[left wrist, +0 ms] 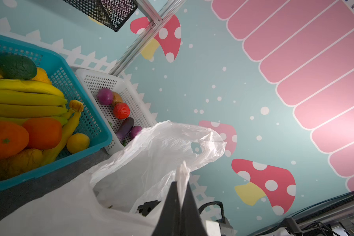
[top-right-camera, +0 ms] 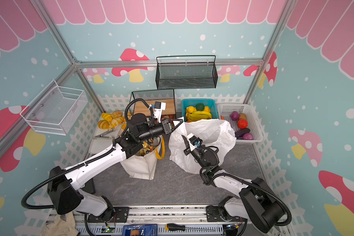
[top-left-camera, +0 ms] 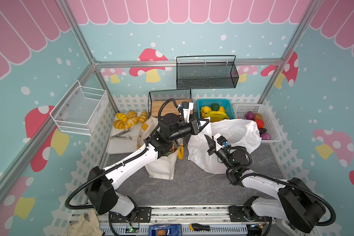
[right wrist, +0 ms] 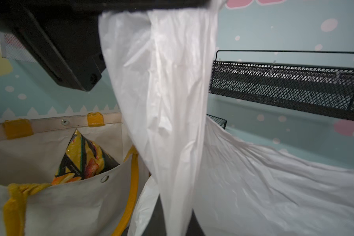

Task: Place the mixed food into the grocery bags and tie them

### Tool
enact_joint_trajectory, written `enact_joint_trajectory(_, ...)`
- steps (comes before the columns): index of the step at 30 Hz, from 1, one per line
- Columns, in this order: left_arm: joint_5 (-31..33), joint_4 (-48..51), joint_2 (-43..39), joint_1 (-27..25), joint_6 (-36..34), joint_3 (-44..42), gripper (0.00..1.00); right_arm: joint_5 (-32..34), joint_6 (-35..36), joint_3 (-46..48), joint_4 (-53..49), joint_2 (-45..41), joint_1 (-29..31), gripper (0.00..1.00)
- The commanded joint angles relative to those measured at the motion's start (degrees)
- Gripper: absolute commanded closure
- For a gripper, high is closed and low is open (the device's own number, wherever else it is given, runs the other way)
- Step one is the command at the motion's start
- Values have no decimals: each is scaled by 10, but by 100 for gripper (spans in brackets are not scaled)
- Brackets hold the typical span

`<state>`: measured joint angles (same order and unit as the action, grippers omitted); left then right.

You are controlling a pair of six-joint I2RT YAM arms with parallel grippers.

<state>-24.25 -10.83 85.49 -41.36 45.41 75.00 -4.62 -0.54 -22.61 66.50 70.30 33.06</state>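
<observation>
- Dark grey marbled table [top-left-camera: 192,183] ringed by a white picket border; teal walls with mushrooms under a pink awning band
- A black mesh basket [top-left-camera: 206,73] hangs on the wall at 12 o'clock, and a white wire basket [top-left-camera: 80,110] on the wall at 9 o'clock
- White tray [top-left-camera: 119,146] at 10 o'clock carries golden bread rolls [top-left-camera: 129,120] and tongs [top-left-camera: 121,134]
- Blue basket [top-left-camera: 225,103] at 1 o'clock holds bananas [top-left-camera: 215,115] and other fruit
- White basket [top-left-camera: 247,108] at 2 o'clock holds a dark eggplant [top-left-camera: 263,130], a tomato and purple onions
- Canvas tote [top-left-camera: 161,169] stands at 9 o'clock of the table's centre, with a gold-black snack packet [right wrist: 84,159] inside
- White plastic bag [top-left-camera: 239,132] stands open just beside the tote, toward 2 o'clock
- Left gripper [top-left-camera: 208,121] has its jaws pinched on the bag's rim
- Right gripper [top-left-camera: 206,136] sits just below it, jaws closed thin on a strip of the same bag
</observation>
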Motion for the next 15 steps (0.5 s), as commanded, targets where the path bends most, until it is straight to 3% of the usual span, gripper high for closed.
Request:
enact_joint_trajectory(1, -15, 54, 5, -3, -72, 52, 85, 5, -3, 17, -28, -35, 0, 95)
enact_joint_trajectory(6, 30, 123, 9, -25, -160, 74, 60, 4, -8, 19, -79, -71, 1, 98)
enact_joint_trajectory(11, 97, 167, 5, -52, -225, 85, 43, 2, -14, 10, -101, -81, 1, 98)
enact_joint_trajectory(13, 131, 179, 7, -63, -245, 92, 40, -3, -16, 8, -100, -80, 1, 98)
enact_joint_trajectory(15, 157, 199, 16, -73, -262, 110, 43, -5, -20, 3, -102, -78, 1, 98)
